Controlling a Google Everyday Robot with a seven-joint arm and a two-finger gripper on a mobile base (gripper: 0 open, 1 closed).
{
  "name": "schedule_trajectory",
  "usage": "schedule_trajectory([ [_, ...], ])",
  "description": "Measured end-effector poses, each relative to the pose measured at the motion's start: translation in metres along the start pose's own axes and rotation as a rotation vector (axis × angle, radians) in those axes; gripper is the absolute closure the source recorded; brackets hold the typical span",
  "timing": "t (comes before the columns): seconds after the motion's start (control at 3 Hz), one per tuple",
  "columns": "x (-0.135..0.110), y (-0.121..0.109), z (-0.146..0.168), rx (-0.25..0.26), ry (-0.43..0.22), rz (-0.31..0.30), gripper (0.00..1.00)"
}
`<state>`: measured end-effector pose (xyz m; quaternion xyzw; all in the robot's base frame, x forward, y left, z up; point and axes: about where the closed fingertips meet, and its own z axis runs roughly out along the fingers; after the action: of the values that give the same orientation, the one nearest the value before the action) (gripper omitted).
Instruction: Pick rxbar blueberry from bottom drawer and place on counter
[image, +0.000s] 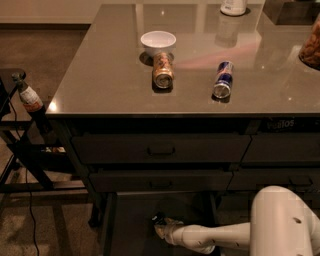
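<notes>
The bottom drawer (125, 225) is pulled open below the counter (110, 75). My gripper (161, 227) is reached down into the drawer, low over its dark floor near the middle. A small dark object with light specks (159, 217) sits right at the gripper's tip; it may be the rxbar blueberry, but I cannot make out its wrapper. My white arm (220, 236) runs in from the lower right, with its big white elbow (282, 222) at the frame's corner.
On the counter lie a blue-silver can (223, 79) and a gold can (162, 70) on their sides, with a white bowl (158, 42) behind. Two shut drawers with recessed handles (161, 149) sit above the open one. A bottle (30, 98) stands on a black stand at left.
</notes>
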<state>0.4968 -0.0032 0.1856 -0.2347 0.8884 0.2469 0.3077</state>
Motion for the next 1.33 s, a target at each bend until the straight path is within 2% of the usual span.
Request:
schedule_trajectory([
  [0.67, -0.025, 0.004, -0.039, -0.037, -0.031, -0.028, 1.00],
  [1.0, -0.053, 0.019, -0.088, -0.094, -0.052, -0.076, 1.00],
  [1.33, -0.054, 0.019, -0.088, -0.094, -0.052, -0.076, 1.00],
])
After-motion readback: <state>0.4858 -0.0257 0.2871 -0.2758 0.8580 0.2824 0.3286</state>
